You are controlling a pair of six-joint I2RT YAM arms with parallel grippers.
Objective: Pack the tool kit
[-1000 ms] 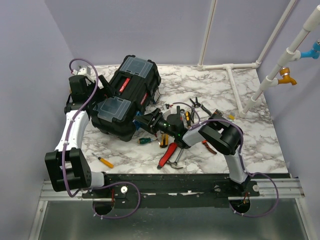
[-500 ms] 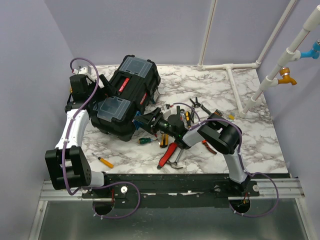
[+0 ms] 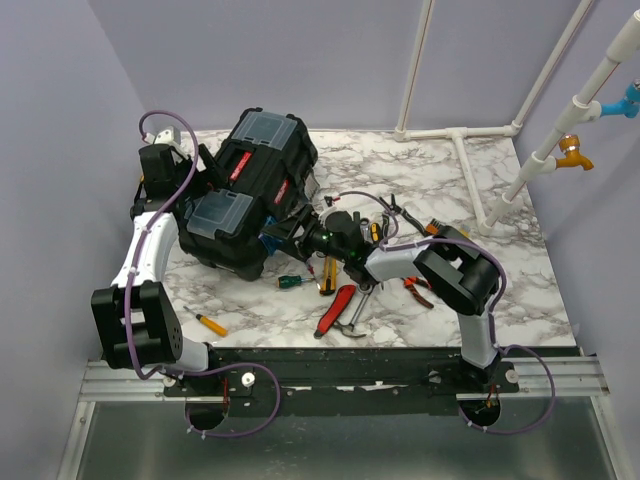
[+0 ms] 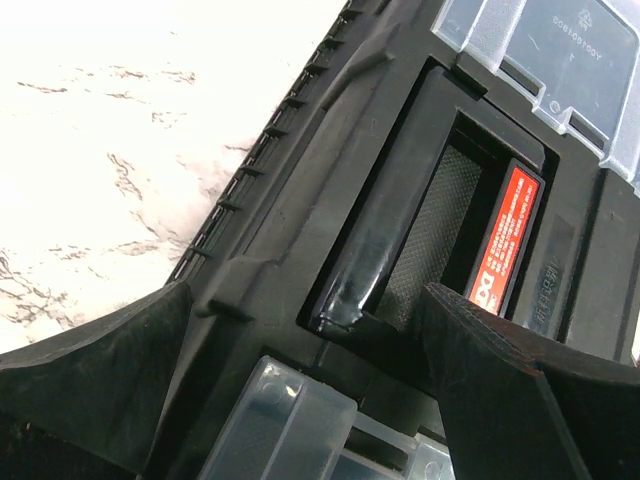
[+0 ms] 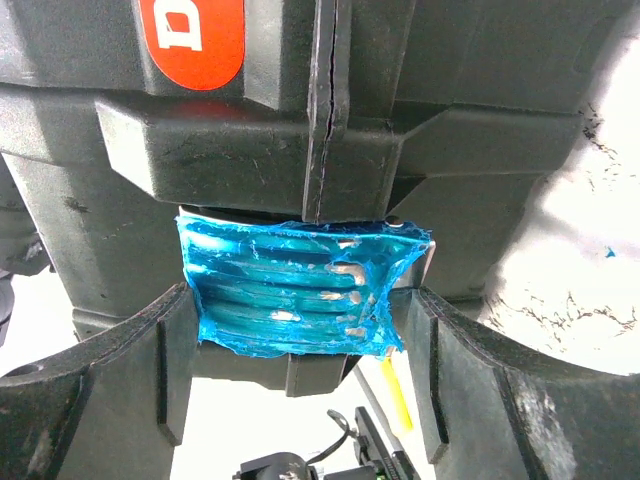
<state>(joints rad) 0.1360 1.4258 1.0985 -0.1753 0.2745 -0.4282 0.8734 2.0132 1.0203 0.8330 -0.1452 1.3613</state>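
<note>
The black toolbox (image 3: 262, 180) lies at the back left of the marble table, with two grey translucent lid compartments (image 3: 226, 213) and a red handle strip (image 3: 243, 165). My left gripper (image 3: 203, 172) is open over the lid's left side. In the left wrist view (image 4: 310, 400) its fingers straddle the handle recess beside a red label (image 4: 500, 235). My right gripper (image 3: 287, 230) is at the toolbox's front. In the right wrist view (image 5: 300, 400) it is open, one finger on each side of the teal latch (image 5: 290, 290). Loose tools lie to the right.
Red-handled pliers (image 3: 335, 308), a green-handled screwdriver (image 3: 292, 281), an orange-handled screwdriver (image 3: 328, 278), a small yellow screwdriver (image 3: 210, 323) and dark pliers (image 3: 400, 208) lie on the table. White pipes (image 3: 470, 165) stand at the back right. Purple walls close the left and back.
My right gripper has barely moved at the toolbox's front, its fingers now round the teal latch. The toolbox and my left gripper have shifted slightly towards the back.
</note>
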